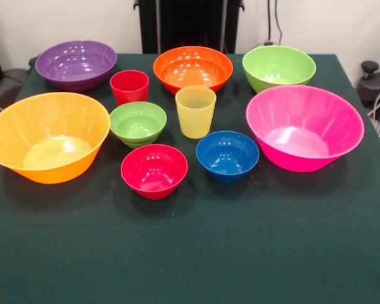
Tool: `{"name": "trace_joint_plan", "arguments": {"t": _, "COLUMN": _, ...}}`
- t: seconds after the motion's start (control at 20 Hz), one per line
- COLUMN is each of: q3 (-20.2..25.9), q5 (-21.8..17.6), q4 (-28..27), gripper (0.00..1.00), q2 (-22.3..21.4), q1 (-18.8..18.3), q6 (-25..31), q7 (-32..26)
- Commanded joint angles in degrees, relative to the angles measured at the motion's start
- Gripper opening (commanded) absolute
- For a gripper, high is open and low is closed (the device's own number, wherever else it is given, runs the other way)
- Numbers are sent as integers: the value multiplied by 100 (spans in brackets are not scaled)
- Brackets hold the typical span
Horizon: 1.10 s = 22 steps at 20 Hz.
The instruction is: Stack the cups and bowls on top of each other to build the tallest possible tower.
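The yellow cup [195, 111] stands upright mid-table, mouth up. The red cup [129, 87] stands upright behind and to its left. The small red bowl [154, 170], small blue bowl [227, 156] and small green bowl [138, 123] sit near the middle. The medium purple bowl [76, 64], orange bowl [192, 68] and green bowl [278, 67] line the far side. The large orange-yellow bowl [47, 136] is at the left, the large pink bowl [304, 126] at the right. All stand apart, nothing stacked. No gripper shows.
The dark green tablecloth [190, 253] covers the table. The robot's black pedestal [189, 25] stands behind the far edge. Dark equipment sits off the table at the right [373, 82] and left [3, 88].
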Motion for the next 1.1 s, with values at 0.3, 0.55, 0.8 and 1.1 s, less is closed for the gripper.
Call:
{"name": "trace_joint_plan", "arguments": {"t": 0.3, "q3": 457, "q5": -139, "q4": -258, "gripper": 100, "q2": 1794, "q1": -176, "q6": -1134, "q7": 787}}
{"name": "trace_joint_plan", "arguments": {"t": 0.55, "q3": 427, "q5": -180, "q4": -471, "gripper": 100, "q2": 2242, "q1": -179, "q6": -1449, "q7": 758}}
{"name": "trace_joint_plan", "arguments": {"t": 0.8, "q3": 316, "q5": -275, "q4": -642, "gripper": 100, "q2": 2826, "q1": -169, "q6": -1922, "q7": 729}}
{"name": "trace_joint_plan", "arguments": {"t": 1.1, "q3": 393, "q5": -313, "q4": -952, "gripper": 100, "q2": 3270, "q1": -394, "q6": -2105, "q7": 576}}
